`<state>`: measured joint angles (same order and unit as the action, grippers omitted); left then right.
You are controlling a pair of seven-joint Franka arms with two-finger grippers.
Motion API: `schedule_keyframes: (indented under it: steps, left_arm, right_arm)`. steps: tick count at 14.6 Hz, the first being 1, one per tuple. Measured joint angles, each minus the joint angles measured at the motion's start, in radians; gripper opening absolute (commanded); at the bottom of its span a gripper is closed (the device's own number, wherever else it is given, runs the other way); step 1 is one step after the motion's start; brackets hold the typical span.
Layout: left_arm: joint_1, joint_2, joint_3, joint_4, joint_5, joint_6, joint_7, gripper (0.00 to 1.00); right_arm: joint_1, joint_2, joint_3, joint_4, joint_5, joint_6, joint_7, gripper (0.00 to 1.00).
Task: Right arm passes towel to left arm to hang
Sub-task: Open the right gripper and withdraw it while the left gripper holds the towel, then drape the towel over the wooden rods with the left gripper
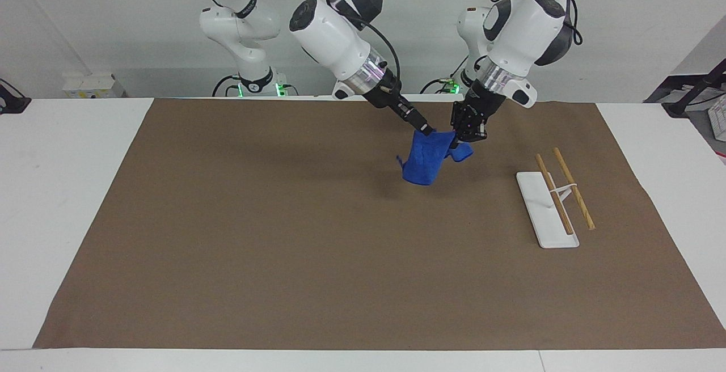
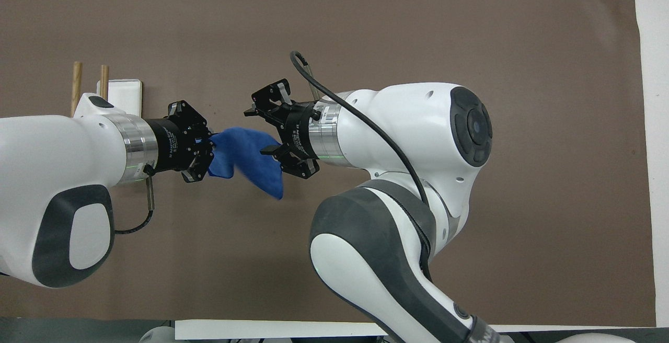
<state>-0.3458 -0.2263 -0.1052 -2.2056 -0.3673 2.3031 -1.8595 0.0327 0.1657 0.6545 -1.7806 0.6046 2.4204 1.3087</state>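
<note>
The blue towel [image 1: 424, 159] hangs bunched in the air over the brown mat, near the robots' end of the table. My left gripper [image 1: 457, 140] is shut on one top corner of it; the overhead view shows that gripper [image 2: 205, 149] pinching the cloth [image 2: 245, 155]. My right gripper [image 2: 256, 131] stands open, with its fingers [image 2: 250, 111] spread above and below the towel's other top edge. In the facing view the right gripper [image 1: 425, 129] sits right at that edge, and I cannot tell whether it still touches the cloth.
A white rack base [image 1: 541, 207] carrying two wooden rods [image 1: 574, 189] stands on the mat toward the left arm's end of the table. The brown mat [image 1: 255, 247] covers most of the white table.
</note>
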Motion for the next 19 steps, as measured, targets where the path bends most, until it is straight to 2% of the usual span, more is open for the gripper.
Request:
schedule_keyframes:
  steps: [3,7,9,10,14,17,19]
  left_arm:
    - [0.033,0.01,0.007,0.0,0.0,0.039,0.125,0.01]
    - [0.139,0.021,0.013,0.001,0.0,0.053,0.396,0.02]
    - [0.186,0.023,0.015,0.001,0.0,0.054,0.496,0.02]
    - [0.206,0.024,0.015,0.001,0.0,0.055,0.532,0.02]
    - [0.27,0.026,0.017,0.001,0.0,0.056,0.7,0.02]
    - [0.317,0.029,0.018,0.004,0.0,0.057,0.827,0.02]
    - [0.349,0.029,0.018,0.005,0.0,0.059,0.863,0.02]
  right_arm:
    - [0.0,-0.025,-0.065,-0.048,-0.018,0.0,-0.32,1.0]
    - [-0.003,-0.066,-0.264,-0.124,-0.038,-0.013,-0.857,1.0]
    - [-0.006,-0.08,-0.363,-0.143,-0.055,-0.097,-1.079,1.0]
    - [-0.008,-0.088,-0.415,-0.148,-0.113,-0.162,-1.152,1.0]
    - [-0.012,-0.139,-0.568,-0.147,-0.481,-0.341,-1.257,1.0]
    - [-0.008,-0.197,-0.664,-0.137,-0.566,-0.444,-1.265,1.0]
    - [0.016,-0.227,-0.765,-0.122,-0.583,-0.483,-1.332,1.0]
